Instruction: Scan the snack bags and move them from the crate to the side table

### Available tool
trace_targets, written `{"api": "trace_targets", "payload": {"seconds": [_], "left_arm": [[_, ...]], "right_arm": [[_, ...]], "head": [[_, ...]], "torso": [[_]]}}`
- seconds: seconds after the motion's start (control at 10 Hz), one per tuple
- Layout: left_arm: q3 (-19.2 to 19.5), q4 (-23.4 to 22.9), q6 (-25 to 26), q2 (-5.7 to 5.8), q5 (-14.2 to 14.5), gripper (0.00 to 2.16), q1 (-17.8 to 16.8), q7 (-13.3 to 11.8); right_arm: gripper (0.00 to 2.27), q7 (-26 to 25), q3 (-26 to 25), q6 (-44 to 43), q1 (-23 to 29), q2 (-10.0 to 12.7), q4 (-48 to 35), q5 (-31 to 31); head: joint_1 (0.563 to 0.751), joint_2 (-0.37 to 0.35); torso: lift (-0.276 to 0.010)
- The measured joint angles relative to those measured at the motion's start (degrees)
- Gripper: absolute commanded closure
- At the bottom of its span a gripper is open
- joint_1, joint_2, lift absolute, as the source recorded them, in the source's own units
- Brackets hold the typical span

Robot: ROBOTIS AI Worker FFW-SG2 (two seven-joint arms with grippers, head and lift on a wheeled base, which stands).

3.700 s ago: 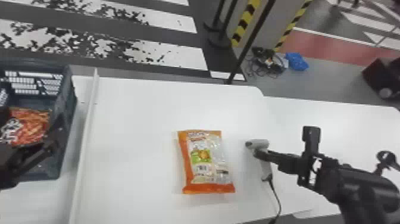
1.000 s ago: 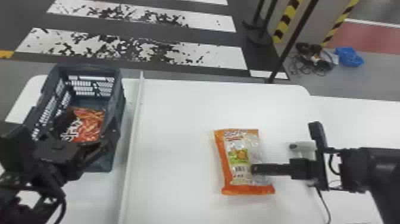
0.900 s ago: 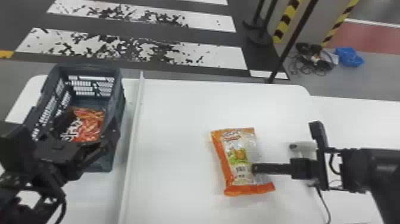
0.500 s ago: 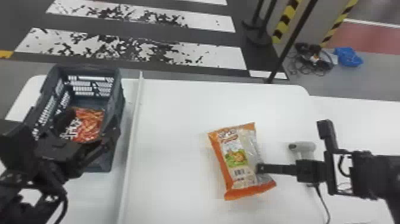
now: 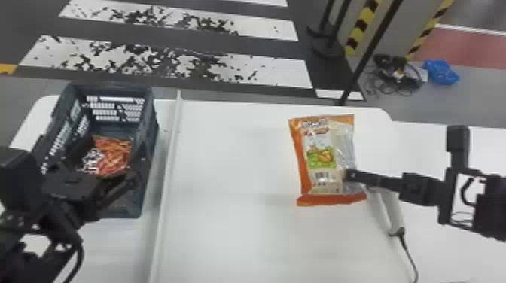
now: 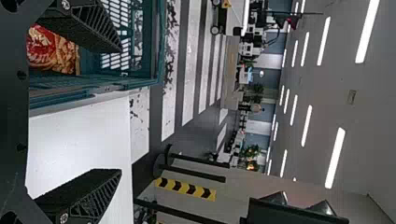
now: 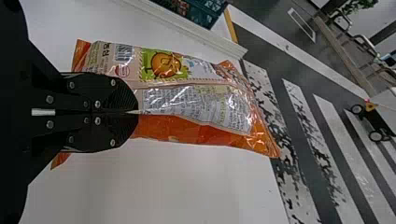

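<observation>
Our right gripper (image 7: 136,112) is pressed shut on the orange snack bag (image 5: 323,150), pinching a bit of its shiny wrap. The bag sits just left of the scanner (image 5: 391,210), so our right arm is the near one. Its long side runs from near us to far off, and the black fingers come at it from the scanner's side. We think the next job is to move the bag to the side table.

The bag is crinkly, puffy plastic, part clear. The scanner is smooth and pale, with a thin dark cord (image 5: 408,256). The side table (image 5: 421,141), flat and white, is past the scanner on the right. Well left of the scanner, our left gripper (image 6: 121,110) is wide open with nothing in it, by the hard, holey crate (image 5: 148,150), where a red packet (image 5: 115,156) lies.
</observation>
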Motion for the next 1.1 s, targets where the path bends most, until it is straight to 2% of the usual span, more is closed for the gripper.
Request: {"api": "trace_targets", "payload": {"seconds": [0.2,0.4,0.6,0.8,1.1], "left_arm": [[-0.1,0.2,0.9,0.16,0.4,0.08,0.0,-0.1],[-0.2,-0.6,1.5,0.72,0.4,0.08,1.1,-0.6],[1.0,-1.8,2.7,1.44,1.1,0.08,2.1,-0.6],[1.1,-1.4,2.8,1.5,1.2,0.08,2.7,-1.1],[1.6,-1.1,2.7,2.1,1.7,0.08,3.2,-1.4]], "right_arm": [[2.2,-5.6,-5.9,-6.4,-3.9,0.1,8.3,-5.0],[2.2,-9.1,-13.1,-15.3,-6.5,0.1,18.2,-10.4],[2.2,-16.6,-16.2,-24.2,-7.7,-0.2,25.9,-11.1],[2.24,-24.3,-15.8,-31.5,-8.5,-0.8,32.0,-7.9],[2.24,-40.0,-10.9,-45.5,-7.8,0.6,37.5,-0.9]], "head": [[0.695,-0.249],[0.695,-0.35],[0.695,-0.35],[0.695,-0.35],[0.695,-0.35]], "torso": [[-0.087],[-0.087],[-0.087],[-0.087],[-0.087]]}}
